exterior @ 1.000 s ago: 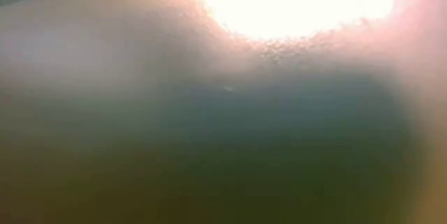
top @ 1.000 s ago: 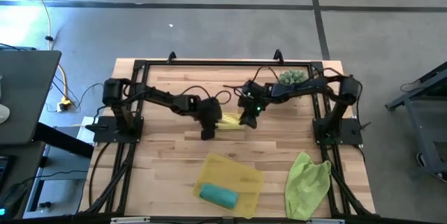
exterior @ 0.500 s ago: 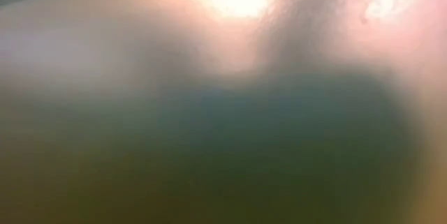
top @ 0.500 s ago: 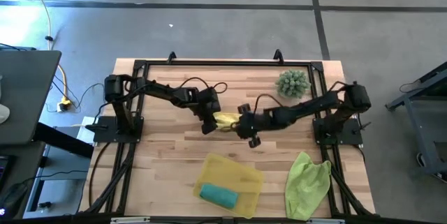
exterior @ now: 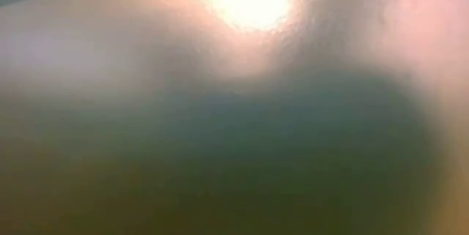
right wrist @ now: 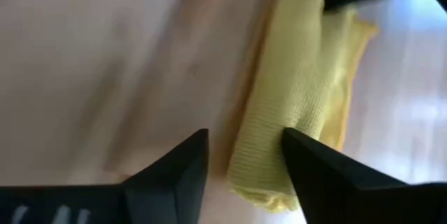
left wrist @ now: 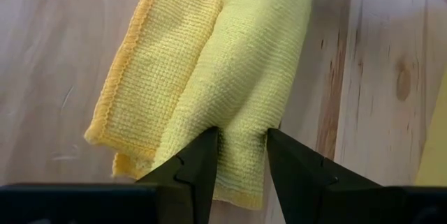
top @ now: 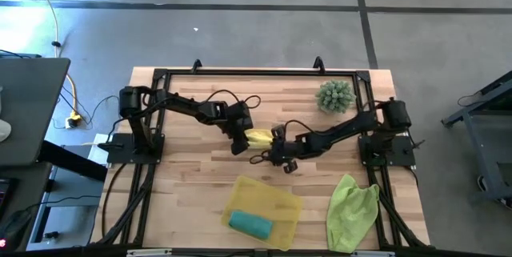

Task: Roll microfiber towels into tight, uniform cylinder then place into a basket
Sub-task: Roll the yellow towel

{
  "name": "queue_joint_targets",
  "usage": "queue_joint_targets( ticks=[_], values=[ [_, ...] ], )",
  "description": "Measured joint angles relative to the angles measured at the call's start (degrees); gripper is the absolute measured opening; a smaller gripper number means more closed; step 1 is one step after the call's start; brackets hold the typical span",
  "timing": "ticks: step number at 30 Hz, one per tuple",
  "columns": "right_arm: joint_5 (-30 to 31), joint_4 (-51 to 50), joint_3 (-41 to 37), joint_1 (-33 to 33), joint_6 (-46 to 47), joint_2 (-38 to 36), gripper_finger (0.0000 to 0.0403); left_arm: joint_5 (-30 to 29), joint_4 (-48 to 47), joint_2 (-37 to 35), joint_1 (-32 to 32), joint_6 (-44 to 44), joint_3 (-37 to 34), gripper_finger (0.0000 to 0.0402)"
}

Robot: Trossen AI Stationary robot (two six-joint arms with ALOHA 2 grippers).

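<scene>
The rolled bright yellow towel [top: 258, 138] lies on the wooden table [top: 184, 177] near its middle, and everything else is placed from it. The left gripper [left wrist: 239, 155] pinches one end of this roll, its two dark fingers [left wrist: 196, 165] pressing into the cloth on either side of a fold; a looser flap with a stitched edge lies beside the pinched part. The right gripper [right wrist: 244, 158] sits at the roll's other end, its fingers standing apart with the end of the cloth between them, one pad against the fabric and the other clear of it, so the grip looks loose. Toward the table's near edge from the roll lies the shallow yellow basket [top: 276, 201], well apart from it, with a rolled teal towel [top: 250, 224] inside at one corner. To the right of the basket, the lime green towel [top: 352, 211] lies crumpled and unrolled beside the right arm's base. Beyond the roll, toward the far right corner, stands a spiky green plant [top: 335, 95]. The low view is blocked by a blur and shows nothing usable.
</scene>
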Motion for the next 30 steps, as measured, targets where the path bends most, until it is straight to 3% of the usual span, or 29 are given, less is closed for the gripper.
queue_joint_targets(
  ticks=[4, 9, 13, 22, 26, 30],
  values=[
    [4.49, 0.95, 0.02, -1.22, 0.5, 1.83, 0.0198, 0.03, 0.0, 0.0, 0.0, -0.03, 0.0, 0.0119],
    [-0.72, 0.66, 0.33, -4.5, 5.89, 2.7, 0.0191, 5.84, 0.02, 0.17, 0.15, -0.19, -0.02, 0.012],
    [-6.82, 0.01, 0.33, -7.5, 11.94, 2.77, 0.0151, 8.37, 0.02, 0.17, -0.19, -0.59, -0.04, 0.012],
    [-12.82, -0.28, 0.33, -10.22, 19.65, 2.88, 0.0014, 8.29, -1.19, -2.22, 0.0, 2.07, -0.24, 0.012],
    [-19.37, -0.49, 0.39, -12.09, 25.97, 2.88, 0.0012, 6.45, -3.29, -6.14, -0.01, 5.94, -0.32, 0.012],
    [-29.28, -0.34, 0.39, -15.69, 33.07, 2.95, 0.0005, -1.33, -4.83, -9.6, -1.6, 11.36, -0.24, 0.012]
  ],
)
